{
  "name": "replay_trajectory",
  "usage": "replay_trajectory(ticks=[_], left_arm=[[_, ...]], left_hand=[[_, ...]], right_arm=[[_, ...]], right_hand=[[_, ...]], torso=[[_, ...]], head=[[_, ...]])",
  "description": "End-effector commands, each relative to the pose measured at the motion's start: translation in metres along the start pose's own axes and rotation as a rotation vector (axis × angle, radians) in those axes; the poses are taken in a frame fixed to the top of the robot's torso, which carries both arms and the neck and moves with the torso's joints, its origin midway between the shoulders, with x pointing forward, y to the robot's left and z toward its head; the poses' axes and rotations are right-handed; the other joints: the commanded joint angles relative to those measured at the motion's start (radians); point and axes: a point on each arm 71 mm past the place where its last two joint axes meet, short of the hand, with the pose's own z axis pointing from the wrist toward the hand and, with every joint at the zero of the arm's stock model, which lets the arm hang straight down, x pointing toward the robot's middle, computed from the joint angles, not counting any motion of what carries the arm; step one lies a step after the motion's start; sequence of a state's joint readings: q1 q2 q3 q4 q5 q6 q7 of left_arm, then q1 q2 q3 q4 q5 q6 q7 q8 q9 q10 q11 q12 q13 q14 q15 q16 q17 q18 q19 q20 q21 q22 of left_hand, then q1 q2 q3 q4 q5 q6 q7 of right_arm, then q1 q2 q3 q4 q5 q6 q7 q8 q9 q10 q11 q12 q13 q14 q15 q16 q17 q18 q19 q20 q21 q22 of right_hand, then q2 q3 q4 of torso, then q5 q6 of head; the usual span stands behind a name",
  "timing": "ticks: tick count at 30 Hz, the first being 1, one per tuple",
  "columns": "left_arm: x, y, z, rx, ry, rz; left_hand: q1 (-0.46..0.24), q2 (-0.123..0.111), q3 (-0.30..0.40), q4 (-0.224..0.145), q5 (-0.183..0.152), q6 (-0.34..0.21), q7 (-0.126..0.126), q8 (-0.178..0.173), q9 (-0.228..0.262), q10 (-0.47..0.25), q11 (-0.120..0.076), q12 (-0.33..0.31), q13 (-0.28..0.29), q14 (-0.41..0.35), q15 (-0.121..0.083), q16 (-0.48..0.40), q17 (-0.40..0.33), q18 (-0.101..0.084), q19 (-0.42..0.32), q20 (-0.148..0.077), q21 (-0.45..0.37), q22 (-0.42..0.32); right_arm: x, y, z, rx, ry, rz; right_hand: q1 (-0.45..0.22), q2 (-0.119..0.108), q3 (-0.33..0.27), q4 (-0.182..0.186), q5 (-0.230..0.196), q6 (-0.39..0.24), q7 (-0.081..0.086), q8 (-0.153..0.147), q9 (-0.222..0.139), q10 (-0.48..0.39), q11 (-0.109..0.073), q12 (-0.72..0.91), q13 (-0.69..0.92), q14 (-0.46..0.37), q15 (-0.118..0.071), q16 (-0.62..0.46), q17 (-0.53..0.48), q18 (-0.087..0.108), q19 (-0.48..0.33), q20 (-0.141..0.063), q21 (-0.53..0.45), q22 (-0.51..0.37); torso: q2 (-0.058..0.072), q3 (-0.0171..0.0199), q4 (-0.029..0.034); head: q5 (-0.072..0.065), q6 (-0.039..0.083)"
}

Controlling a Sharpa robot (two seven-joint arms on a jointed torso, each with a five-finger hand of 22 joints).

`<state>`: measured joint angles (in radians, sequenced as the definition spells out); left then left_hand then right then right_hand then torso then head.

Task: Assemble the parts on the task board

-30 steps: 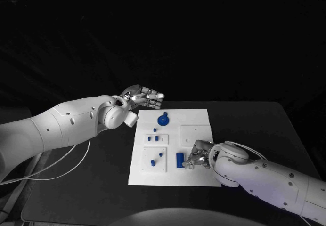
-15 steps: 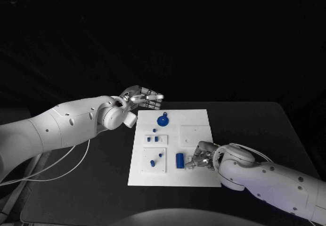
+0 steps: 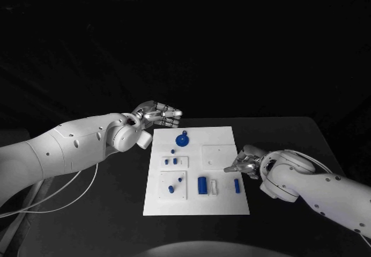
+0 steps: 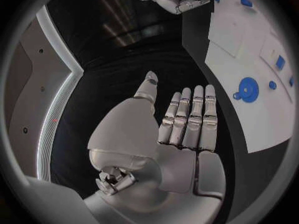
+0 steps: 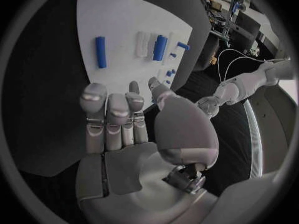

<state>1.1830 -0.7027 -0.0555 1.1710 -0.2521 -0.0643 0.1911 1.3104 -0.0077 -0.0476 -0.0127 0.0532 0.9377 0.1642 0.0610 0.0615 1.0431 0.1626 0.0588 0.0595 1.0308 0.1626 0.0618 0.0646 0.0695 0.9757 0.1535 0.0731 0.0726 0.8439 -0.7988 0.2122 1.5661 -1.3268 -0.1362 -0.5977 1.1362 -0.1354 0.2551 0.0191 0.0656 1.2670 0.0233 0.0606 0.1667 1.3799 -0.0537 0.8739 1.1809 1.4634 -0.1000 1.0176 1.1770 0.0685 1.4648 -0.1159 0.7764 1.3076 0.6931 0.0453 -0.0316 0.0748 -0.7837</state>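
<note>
The white task board (image 3: 220, 136) lies mid-table. On it are a round blue part (image 3: 182, 140), a blue cylinder (image 3: 202, 185) and a slim blue bar (image 3: 236, 185), with small blue pieces (image 3: 171, 160) at its left side. My right hand (image 3: 246, 162) hovers at the board's right edge, beyond the bar, fingers curled and empty (image 5: 124, 114). The bar (image 5: 100, 51) and cylinder (image 5: 159, 47) lie ahead of its fingertips. My left hand (image 3: 158, 113) is off the board's far left corner, fingers straight and empty (image 4: 184, 119), the round part (image 4: 248, 89) beside it.
Black table surrounds the board (image 4: 258, 119) on all sides. A white cable (image 3: 77, 182) trails over the table under my left arm. A white strip (image 3: 214, 186) lies between the cylinder and the bar.
My right hand has drawn back from beside the blue cylinder to the board's right edge. The slim blue bar now lies uncovered where the hand was. The left hand has barely shifted.
</note>
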Motion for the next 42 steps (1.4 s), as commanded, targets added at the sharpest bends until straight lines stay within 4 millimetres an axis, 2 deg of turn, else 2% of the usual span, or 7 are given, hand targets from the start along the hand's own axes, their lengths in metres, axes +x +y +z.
replay_trajectory(ticks=[1, 3, 14, 16, 18, 22, 42], left_arm=[[0.002, -0.002, 0.000, 0.016, 0.014, 0.003], [0.002, -0.002, 0.000, 0.016, 0.015, 0.003], [0.003, -0.002, 0.000, 0.015, 0.019, 0.002], [0.003, -0.001, 0.000, 0.015, 0.020, 0.002], [0.003, -0.001, 0.000, 0.015, 0.020, 0.002], [0.003, -0.001, 0.000, 0.014, 0.021, 0.002], [0.004, -0.001, 0.000, 0.010, 0.025, 0.002]], left_hand=[[0.000, 0.009, -0.002, 0.001, -0.002, -0.007, 0.002, 0.000, -0.001, -0.005, 0.000, 0.001, 0.001, -0.005, 0.003, 0.000, 0.000, 0.004, -0.004, 0.000, -0.001, 0.000], [0.000, 0.009, -0.002, 0.001, -0.002, -0.007, 0.002, 0.000, -0.001, -0.005, 0.000, 0.001, 0.001, -0.005, 0.003, 0.000, 0.000, 0.004, -0.004, 0.000, -0.001, 0.000], [-0.001, 0.008, -0.003, 0.002, -0.003, -0.010, 0.002, 0.000, -0.001, -0.005, 0.000, 0.001, 0.001, -0.006, 0.003, -0.001, 0.000, 0.004, -0.004, 0.000, -0.001, 0.000], [-0.001, 0.008, -0.003, 0.002, -0.003, -0.010, 0.002, 0.000, -0.001, -0.005, 0.000, 0.001, 0.001, -0.006, 0.003, -0.001, 0.000, 0.004, -0.004, 0.000, -0.001, 0.000], [-0.001, 0.008, -0.003, 0.002, -0.003, -0.010, 0.002, 0.000, -0.001, -0.005, 0.000, 0.001, 0.001, -0.006, 0.003, -0.001, 0.000, 0.004, -0.004, 0.000, -0.001, 0.000], [-0.002, 0.006, -0.003, 0.003, -0.003, -0.011, 0.003, 0.000, -0.001, -0.005, 0.000, 0.001, 0.001, -0.006, 0.003, -0.001, 0.000, 0.004, -0.005, 0.000, -0.001, 0.000], [-0.003, 0.006, -0.002, 0.006, -0.003, -0.014, 0.003, 0.000, -0.001, -0.005, 0.000, 0.001, 0.001, -0.006, 0.003, 0.000, 0.000, 0.004, -0.005, 0.000, -0.001, 0.000]], right_arm=[[-0.001, -0.011, 0.002, 0.026, 0.067, 0.015], [-0.003, -0.019, 0.004, 0.062, 0.096, -0.010], [0.000, -0.036, 0.008, 0.170, 0.158, -0.120], [0.002, -0.036, 0.009, 0.179, 0.164, -0.132], [0.005, -0.037, 0.010, 0.185, 0.170, -0.140], [0.011, -0.037, 0.012, 0.196, 0.179, -0.153], [0.040, -0.042, 0.023, 0.221, 0.176, -0.262]], right_hand=[[0.010, 0.007, -0.002, -0.009, -0.004, 0.001, 0.000, 0.005, 0.044, 0.003, -0.001, 0.011, 0.009, 0.002, -0.003, 0.005, 0.004, -0.019, 0.044, -0.009, 0.005, 0.097], [0.022, 0.012, 0.003, -0.026, 0.038, -0.002, -0.005, 0.004, 0.081, 0.008, -0.003, 0.032, 0.023, 0.002, -0.004, 0.004, 0.003, -0.020, 0.043, -0.010, 0.004, 0.097], [-0.029, -0.015, -0.008, 0.042, -0.017, -0.017, -0.003, 0.009, 0.202, 0.000, -0.002, 0.017, 0.021, 0.000, -0.006, 0.000, 0.002, -0.021, 0.039, -0.014, -0.010, 0.093], [-0.011, -0.021, -0.015, 0.081, -0.018, -0.033, -0.006, 0.007, 0.316, 0.003, -0.002, 0.016, 0.025, 0.001, -0.007, -0.003, 0.006, -0.024, 0.040, -0.015, -0.013, 0.093], [-0.016, -0.022, -0.014, 0.087, -0.018, -0.030, -0.008, 0.010, 0.337, 0.004, -0.006, 0.013, 0.024, 0.000, -0.010, -0.005, 0.007, -0.023, 0.040, -0.018, -0.014, 0.093], [-0.026, -0.031, 0.003, 0.099, -0.019, -0.042, -0.013, 0.008, 0.471, 0.005, -0.010, 0.009, 0.025, 0.002, -0.013, -0.006, 0.012, -0.025, 0.040, -0.022, -0.016, 0.092], [-0.025, -0.041, 0.016, 0.094, -0.017, -0.076, -0.003, 0.003, 0.491, -0.007, -0.002, 0.020, 0.043, 0.001, -0.009, -0.014, 0.013, -0.023, 0.040, -0.018, -0.020, 0.092]], torso=[[0.001, 0.0011, 0.0014], [0.001, 0.0011, 0.0015], [0.001, -0.0002, 0.0039], [0.001, -0.0005, 0.0041], [0.001, -0.0008, 0.0042], [0.001, -0.0013, 0.0043], [0.001, -0.0008, 0.0040]], head=[[-0.003, 0.002], [-0.003, 0.000], [-0.008, -0.006], [-0.008, -0.006], [-0.008, -0.007], [-0.008, -0.010], [-0.005, -0.017]])
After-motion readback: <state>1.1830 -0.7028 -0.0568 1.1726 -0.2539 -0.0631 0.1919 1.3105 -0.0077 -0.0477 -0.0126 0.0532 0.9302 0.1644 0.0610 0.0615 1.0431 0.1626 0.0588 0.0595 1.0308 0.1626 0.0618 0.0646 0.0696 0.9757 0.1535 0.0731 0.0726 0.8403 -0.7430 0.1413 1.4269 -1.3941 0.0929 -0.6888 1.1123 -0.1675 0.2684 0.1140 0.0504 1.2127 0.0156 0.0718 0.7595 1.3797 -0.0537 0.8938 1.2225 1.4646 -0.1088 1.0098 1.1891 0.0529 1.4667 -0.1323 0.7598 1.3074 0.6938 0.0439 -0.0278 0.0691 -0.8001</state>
